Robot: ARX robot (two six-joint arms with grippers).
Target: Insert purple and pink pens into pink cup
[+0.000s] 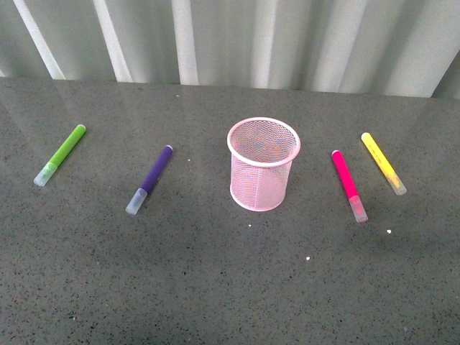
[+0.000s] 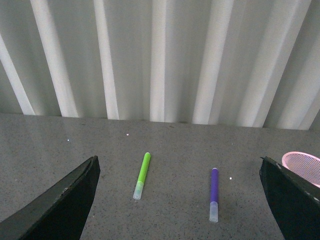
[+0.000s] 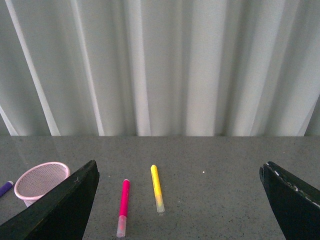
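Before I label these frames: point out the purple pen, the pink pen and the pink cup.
purple pen (image 1: 152,177), front view, middle of the barrel.
pink pen (image 1: 348,185), front view, middle of the barrel.
pink cup (image 1: 259,183), front view, mesh wall.

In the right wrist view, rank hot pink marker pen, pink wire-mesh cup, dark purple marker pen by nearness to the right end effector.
1. Hot pink marker pen, flat, before the right end effector.
2. Pink wire-mesh cup, upright, toward the robot's left.
3. Dark purple marker pen, beyond the cup, mostly cropped.
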